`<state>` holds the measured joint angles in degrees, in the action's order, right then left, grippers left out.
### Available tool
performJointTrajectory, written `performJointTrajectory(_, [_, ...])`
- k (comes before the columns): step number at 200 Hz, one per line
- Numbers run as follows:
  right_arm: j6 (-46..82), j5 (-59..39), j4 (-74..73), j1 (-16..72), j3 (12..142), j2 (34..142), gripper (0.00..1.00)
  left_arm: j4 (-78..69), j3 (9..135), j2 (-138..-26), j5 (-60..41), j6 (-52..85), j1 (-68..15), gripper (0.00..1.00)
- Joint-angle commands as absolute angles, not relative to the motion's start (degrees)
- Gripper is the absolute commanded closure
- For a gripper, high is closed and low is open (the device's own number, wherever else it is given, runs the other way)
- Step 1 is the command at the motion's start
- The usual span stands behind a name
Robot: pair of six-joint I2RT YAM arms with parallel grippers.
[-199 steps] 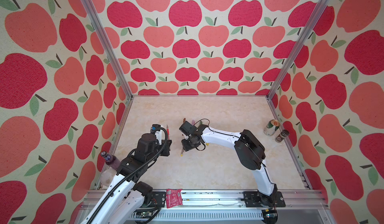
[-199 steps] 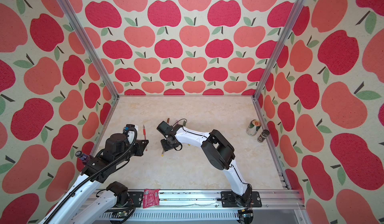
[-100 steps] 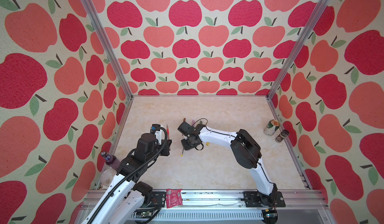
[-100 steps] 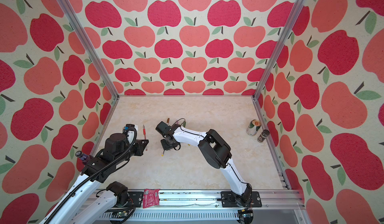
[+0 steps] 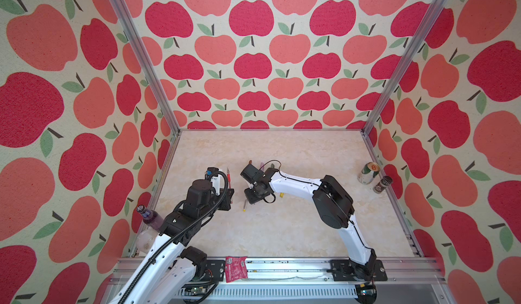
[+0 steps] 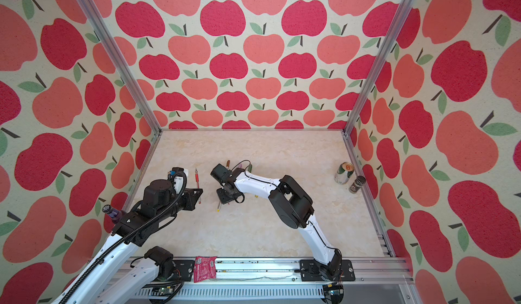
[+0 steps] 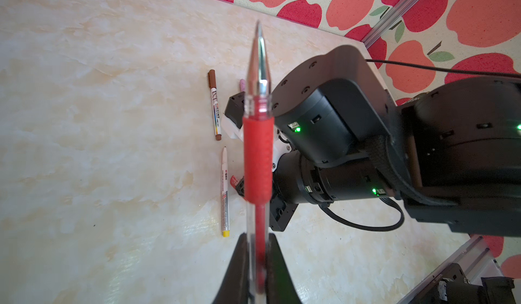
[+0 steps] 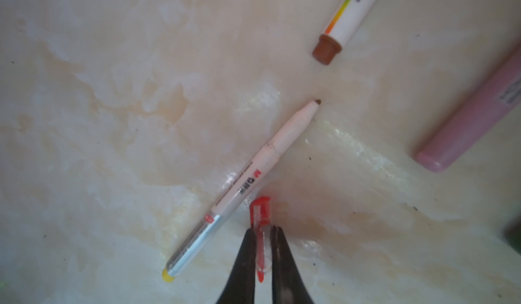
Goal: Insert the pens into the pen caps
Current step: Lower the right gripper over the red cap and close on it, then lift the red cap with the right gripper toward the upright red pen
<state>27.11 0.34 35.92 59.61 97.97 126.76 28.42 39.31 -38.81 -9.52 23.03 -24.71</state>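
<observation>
My left gripper [image 7: 258, 236] is shut on the red pen [image 7: 257, 153], whose metal tip points away from the wrist, above the table; in both top views the red pen [image 5: 229, 177] [image 6: 196, 177] sticks out past that gripper [image 5: 229, 195]. My right gripper [image 8: 263, 229] points down at the table and is shut on the clear pen cap with a red clip [image 8: 260, 212]. Beside that cap lies a white pen with a yellow end [image 8: 248, 187] [image 7: 225, 192] [image 5: 244, 205]. A brown-trimmed white pen [image 7: 214, 105] [image 8: 346, 15] and a lilac-pink pen [image 8: 473, 111] lie further off.
A small yellow cap [image 5: 281, 195] lies under the right forearm. A drinks can [image 5: 368, 173] and a dark spice jar [image 5: 382, 184] stand by the right wall. A purple bottle [image 5: 146, 213] stands by the left wall. A red packet [image 5: 235, 268] lies on the front rail.
My right gripper's jaws have closed on the red-clipped cap on the table. The left arm and its red pen have moved slightly.
</observation>
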Motion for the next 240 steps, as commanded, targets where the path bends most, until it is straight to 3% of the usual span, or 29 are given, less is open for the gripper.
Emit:
performJointTrajectory(1, [26.9,-0.2,36.2,59.9,96.6,126.3,0.9,26.9,39.8,-39.3,-10.2,23.1,-24.3,0.97])
performJointTrajectory(78, [27.7,2.1,33.3,58.9,91.7,118.3,0.91,24.9,40.1,-42.0,-12.6,23.4,-24.3,0.97])
performJointTrajectory(137, [31.3,0.0,24.2,53.3,81.3,103.1,0.91,16.3,38.2,-47.0,-26.6,23.4,-24.7,0.97])
performJointTrajectory(187, [34.3,-2.5,13.0,47.0,70.8,87.8,0.91,6.9,38.0,-54.3,-35.5,23.6,-30.1,0.97])
performJointTrajectory(240, [37.5,-5.3,6.1,43.5,63.9,77.7,0.91,-0.5,40.1,-63.1,-36.8,25.5,-36.2,0.97])
